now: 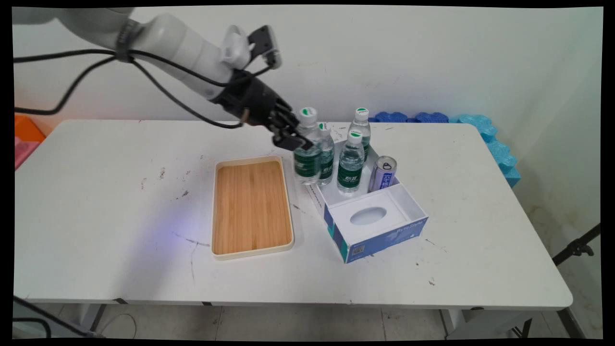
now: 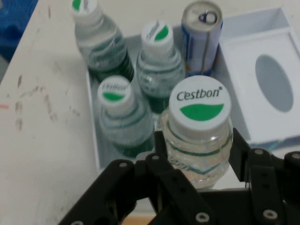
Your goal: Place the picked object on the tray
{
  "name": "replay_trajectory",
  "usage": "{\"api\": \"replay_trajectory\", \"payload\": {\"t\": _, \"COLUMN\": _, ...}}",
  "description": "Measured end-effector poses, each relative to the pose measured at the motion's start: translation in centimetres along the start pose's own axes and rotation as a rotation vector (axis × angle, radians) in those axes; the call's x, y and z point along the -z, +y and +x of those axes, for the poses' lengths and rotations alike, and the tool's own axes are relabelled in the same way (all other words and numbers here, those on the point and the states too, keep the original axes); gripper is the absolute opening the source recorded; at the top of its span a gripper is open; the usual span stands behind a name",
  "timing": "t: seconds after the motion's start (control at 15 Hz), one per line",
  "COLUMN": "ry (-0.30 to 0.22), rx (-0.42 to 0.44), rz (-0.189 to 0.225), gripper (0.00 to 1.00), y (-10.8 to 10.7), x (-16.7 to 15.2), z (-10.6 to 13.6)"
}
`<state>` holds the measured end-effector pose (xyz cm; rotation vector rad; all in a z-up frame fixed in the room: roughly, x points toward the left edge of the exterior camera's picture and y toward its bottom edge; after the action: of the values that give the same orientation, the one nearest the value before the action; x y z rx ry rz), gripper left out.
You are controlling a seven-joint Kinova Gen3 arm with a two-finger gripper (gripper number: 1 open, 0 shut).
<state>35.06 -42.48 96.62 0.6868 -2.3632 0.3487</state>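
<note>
My claw [image 1: 291, 137] is clamped round a water bottle [image 1: 307, 149] just under its cap, the bottle hanging above the box's [image 1: 379, 226] far-left corner — I'd keep it upright and clear of the other bottles [image 1: 350, 166] — the wooden tray [image 1: 251, 206] lies just beside.

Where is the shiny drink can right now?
The can stands in the open box right of the middle in the main view, beside three water bottles, next to the box's oval-holed insert.
</note>
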Motion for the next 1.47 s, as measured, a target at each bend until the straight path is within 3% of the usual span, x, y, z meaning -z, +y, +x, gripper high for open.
{"api": "replay_trajectory", "payload": {"t": 0.53, "ry": -0.048, "rx": 0.041, "rz": 0.061, "gripper": 0.0, "y": -3.1, "x": 3.6, "z": -5.8}}
{"api": "replay_trajectory", "payload": {"t": 1.0, "ry": -0.059, "rx": 0.065, "rz": 0.125, "gripper": 0.0, "y": -5.5, "x": 2.4, "z": -9.7}}
{"api": "replay_trajectory", "payload": {"t": 1.47, "ry": -0.058, "rx": 0.104, "rz": 0.162, "gripper": 0.0, "y": -6.9, "x": 0.0, "z": -12.1}}
